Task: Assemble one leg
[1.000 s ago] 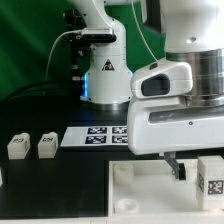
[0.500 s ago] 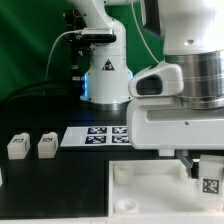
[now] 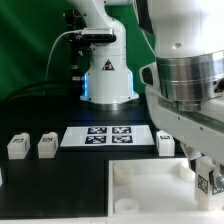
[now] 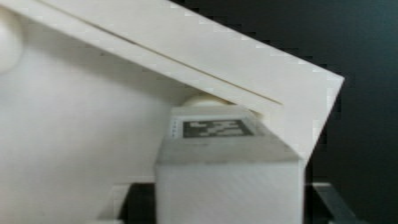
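My gripper (image 3: 204,176) is shut on a leg (image 3: 203,184), a small white block with a black-and-white tag, at the exterior view's right. It holds the leg over the right corner of the large white tray-like piece (image 3: 140,188). In the wrist view the leg (image 4: 222,165) fills the space between the dark fingers (image 4: 143,205), its tag facing the camera and its far end at the tray-like piece's corner (image 4: 125,90). I cannot tell whether they touch. Two more legs (image 3: 16,146) (image 3: 46,146) stand at the left. Another small white block (image 3: 166,141) sits by the marker board.
The marker board (image 3: 108,136) lies flat mid-table behind the tray-like piece. The arm's white base (image 3: 108,75) with cables stands at the back. The black table top (image 3: 60,180) shows left of the tray-like piece.
The gripper has closed on the leg, and the wrist has turned. The block by the marker board is now uncovered.
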Available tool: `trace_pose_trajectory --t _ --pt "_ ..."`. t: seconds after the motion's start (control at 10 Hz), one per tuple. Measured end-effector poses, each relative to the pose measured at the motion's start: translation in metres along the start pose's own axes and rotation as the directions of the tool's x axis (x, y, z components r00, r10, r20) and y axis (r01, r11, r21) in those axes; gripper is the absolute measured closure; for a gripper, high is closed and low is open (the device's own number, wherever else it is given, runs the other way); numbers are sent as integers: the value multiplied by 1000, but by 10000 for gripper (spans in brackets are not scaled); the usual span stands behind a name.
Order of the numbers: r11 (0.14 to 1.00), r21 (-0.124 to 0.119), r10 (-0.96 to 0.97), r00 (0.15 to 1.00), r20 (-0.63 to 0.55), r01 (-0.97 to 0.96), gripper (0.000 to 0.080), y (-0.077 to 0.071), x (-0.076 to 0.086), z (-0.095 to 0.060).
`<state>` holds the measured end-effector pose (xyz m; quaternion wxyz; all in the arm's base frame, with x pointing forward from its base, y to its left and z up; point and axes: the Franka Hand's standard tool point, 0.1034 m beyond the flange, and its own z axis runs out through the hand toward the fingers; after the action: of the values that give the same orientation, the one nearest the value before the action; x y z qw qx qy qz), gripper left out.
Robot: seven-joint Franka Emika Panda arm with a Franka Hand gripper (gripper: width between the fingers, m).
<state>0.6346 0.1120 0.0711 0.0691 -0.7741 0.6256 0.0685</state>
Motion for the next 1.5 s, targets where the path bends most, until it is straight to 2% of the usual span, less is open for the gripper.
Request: trace_pose_trajectory --t 0.1,0.2,0.4,0.6,0.7,0.8,0.9,1.0,1.1,1.2,1.4,1.5 --pt "972 2 235 971 33 -236 505 -1 -2 0" --pt "901 -3 434 899 64 -434 505 -2 -2 -1" --pt "833 -5 552 831 61 -553 505 -2 -1 -1" --pt "821 -1 570 820 50 -571 504 -2 -1 -2" --pt "822 -4 569 821 50 -569 349 -1 -1 0" --pt "823 -4 568 822 50 -568 349 -1 -2 0" --pt "824 -4 567 822 50 -567 225 -1 -2 0" --pt "825 -4 565 824 50 -566 163 -1 -2 0" --pt "827 -3 561 826 50 -562 163 -2 -3 0" --pt "841 2 541 839 55 -542 154 -2 -8 -7" --pt "846 14 531 845 67 -533 151 2 -15 -28" --pt "846 1 533 844 65 -534 151 4 -15 -28"
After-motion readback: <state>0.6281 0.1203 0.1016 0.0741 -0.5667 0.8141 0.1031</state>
